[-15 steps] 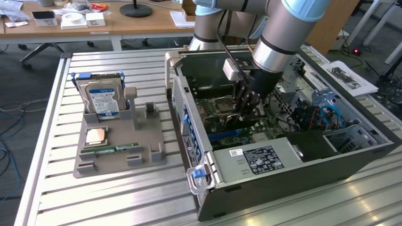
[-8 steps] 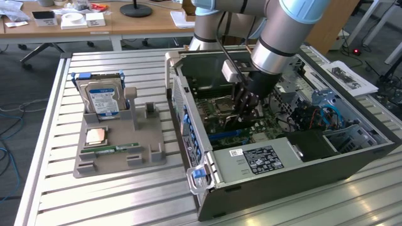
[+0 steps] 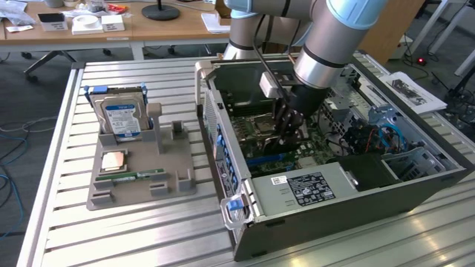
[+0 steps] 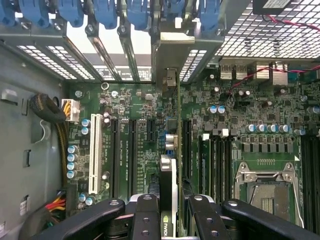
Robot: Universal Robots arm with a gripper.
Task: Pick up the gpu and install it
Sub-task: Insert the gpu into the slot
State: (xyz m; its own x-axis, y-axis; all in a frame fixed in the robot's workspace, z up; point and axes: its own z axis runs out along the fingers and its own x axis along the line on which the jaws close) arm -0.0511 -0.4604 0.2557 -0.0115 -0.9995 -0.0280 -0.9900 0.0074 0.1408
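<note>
Exterior view: gripper [image 3: 288, 129] down inside the open case [image 3: 334, 203], clenched on the gpu [image 3: 276, 146]. Card held on edge, close over the board [image 3: 248, 125]; touching or not, cannot tell from here. At nine o'clock from the case, close beside it, the tray [image 3: 133, 186], with the hard drive [image 3: 122, 118] upright at its twelve o'clock end and the memory stick [image 3: 130, 175] flat toward six.

Wrist view: fingers [image 4: 145, 215] closed from both sides on the gpu [image 4: 168, 175], seen edge-on. Card running away from the camera to its bracket [image 4: 172, 52], which sits by the blue latches [image 4: 137, 10] at the rear wall. Long black slots [image 4: 131, 150] just beside the card, the white slot [image 4: 93, 150] farther off on the same side. Seated or merely hovering: cannot tell.

Probably the seating step. For a clean fit:
- Keep the card upright and its lower edge parallel to the slot.
- Line the bracket up with the open rear gap, not a neighbouring one.
- Press straight down, evenly along the length, with no twist.
- Hold the grip firm so the thin card cannot tilt between the fingers.
- Mind the small capacitors [image 4: 215, 109] near the card; a skewed descent could clip them.
</note>
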